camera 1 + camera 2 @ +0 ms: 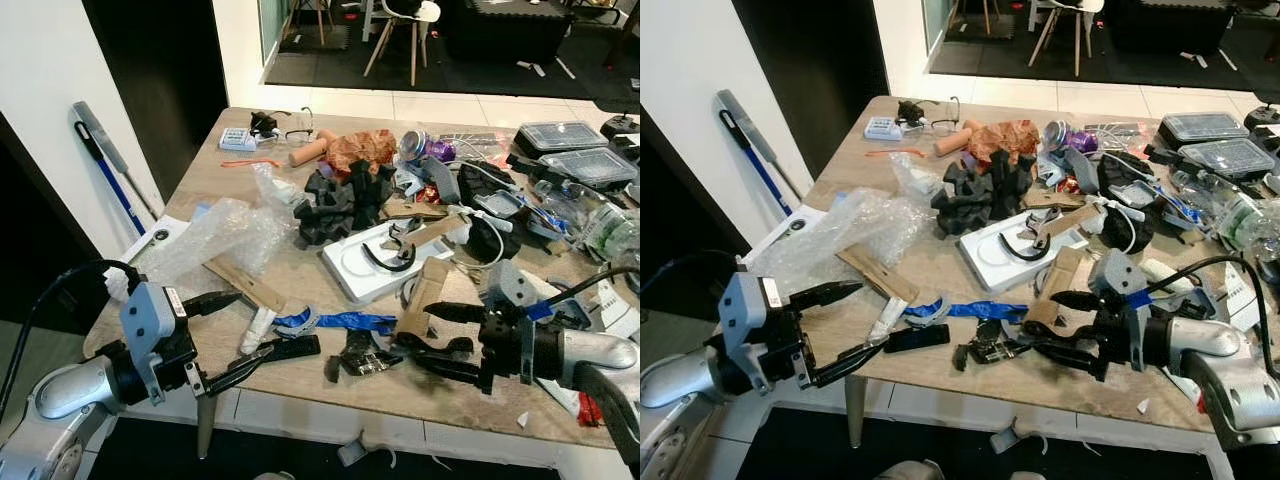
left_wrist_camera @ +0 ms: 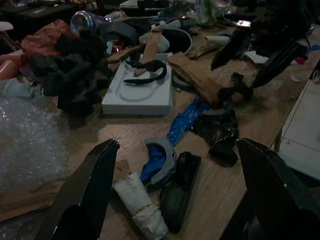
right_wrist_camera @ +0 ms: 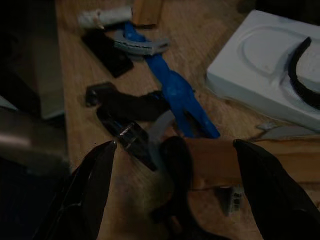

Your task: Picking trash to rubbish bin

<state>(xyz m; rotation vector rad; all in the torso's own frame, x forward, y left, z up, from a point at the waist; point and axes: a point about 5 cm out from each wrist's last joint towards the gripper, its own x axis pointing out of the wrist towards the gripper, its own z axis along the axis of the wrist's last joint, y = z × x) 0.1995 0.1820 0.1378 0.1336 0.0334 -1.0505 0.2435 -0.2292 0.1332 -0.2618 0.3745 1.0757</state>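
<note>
A wooden table (image 1: pixel 300 275) is strewn with trash. Near its front edge lie a blue strip (image 1: pixel 335 322), a flat black piece (image 1: pixel 290 348), a white paper roll (image 1: pixel 258 328), crumpled black plastic (image 1: pixel 355 357) and a cardboard piece (image 1: pixel 425 292). My left gripper (image 1: pixel 238 330) is open at the front left corner, pointing at the paper roll (image 2: pixel 140 202) and the flat black piece (image 2: pixel 177 192). My right gripper (image 1: pixel 415 328) is open at the front right. The cardboard's end (image 3: pixel 220 161) and a black scrap (image 3: pixel 175 160) lie between its fingers.
Bubble wrap (image 1: pixel 215 235), a black foam pile (image 1: pixel 345 200), a white moulded tray (image 1: pixel 375 262) and a crushed can (image 1: pixel 412 146) sit further back. Clear lidded boxes (image 1: pixel 565 135) stand at the back right. A mop (image 1: pixel 110 165) leans on the left wall.
</note>
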